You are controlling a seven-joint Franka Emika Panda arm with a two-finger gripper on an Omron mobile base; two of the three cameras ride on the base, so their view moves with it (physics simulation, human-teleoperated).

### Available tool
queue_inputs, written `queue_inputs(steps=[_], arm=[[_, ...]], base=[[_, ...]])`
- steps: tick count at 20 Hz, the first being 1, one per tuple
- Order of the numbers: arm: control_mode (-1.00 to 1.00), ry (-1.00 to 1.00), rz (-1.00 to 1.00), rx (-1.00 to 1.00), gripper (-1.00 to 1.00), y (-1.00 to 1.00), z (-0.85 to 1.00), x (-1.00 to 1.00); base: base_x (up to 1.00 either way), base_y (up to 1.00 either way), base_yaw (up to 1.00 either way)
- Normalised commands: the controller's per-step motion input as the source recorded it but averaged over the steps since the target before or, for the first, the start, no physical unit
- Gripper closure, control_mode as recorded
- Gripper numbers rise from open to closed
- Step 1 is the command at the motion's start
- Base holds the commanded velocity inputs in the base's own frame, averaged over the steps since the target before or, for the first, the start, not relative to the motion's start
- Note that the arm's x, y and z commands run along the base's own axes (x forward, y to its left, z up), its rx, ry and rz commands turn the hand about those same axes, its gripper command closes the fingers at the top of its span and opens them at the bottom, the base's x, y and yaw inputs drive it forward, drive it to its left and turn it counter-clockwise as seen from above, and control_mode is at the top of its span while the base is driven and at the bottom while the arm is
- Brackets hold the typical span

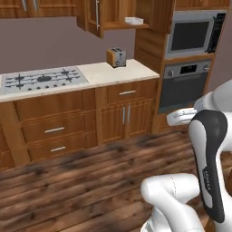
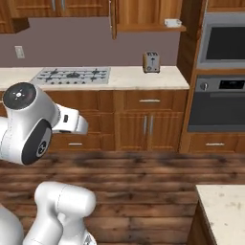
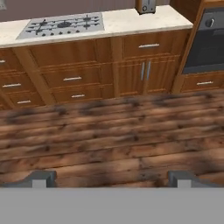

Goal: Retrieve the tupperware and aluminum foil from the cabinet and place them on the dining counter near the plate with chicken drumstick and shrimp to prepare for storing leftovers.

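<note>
While the arm stands folded low in the left base view, the cabinet [image 1: 106,20] hangs open above the counter, and the tupperware [image 1: 134,20] lies flat on its plank shelf, near the right end. A toaster [image 1: 116,57] stands on the counter below it, and a gas hob [image 1: 43,79] sits well to the left.

From the right base view the tupperware [image 2: 172,22] is again on the shelf of the cabinet [image 2: 143,14], above the toaster [image 2: 151,61]. A corner of the dining counter [image 2: 225,210] shows at the lower right — bare speckled stone.

Through the hand view the gripper [image 3: 112,178] is spread wide over the wooden floor [image 3: 109,135], its two fingertips [image 3: 41,178] far apart and holding nothing — well away from the cabinet doors.
</note>
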Motion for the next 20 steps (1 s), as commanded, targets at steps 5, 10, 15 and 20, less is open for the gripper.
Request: queue_inputs(steps=[5, 10, 15, 20], arm=[[1.00, 0.00, 0.00, 0.00, -1.00, 0.00, 0.00, 0.00], [1.00, 0.00, 0.00, 0.00, -1.00, 0.00, 0.00, 0.00], [1.00, 0.00, 0.00, 0.00, -1.00, 0.00, 0.00, 0.00], [1.00, 0.00, 0.00, 0.00, -1.00, 0.00, 0.00, 0.00]], base=[[1.00, -0.28, -0.01], [1.00, -0.09, 0.00], [1.00, 0.00, 0.00], [1.00, -0.09, 0.00]])
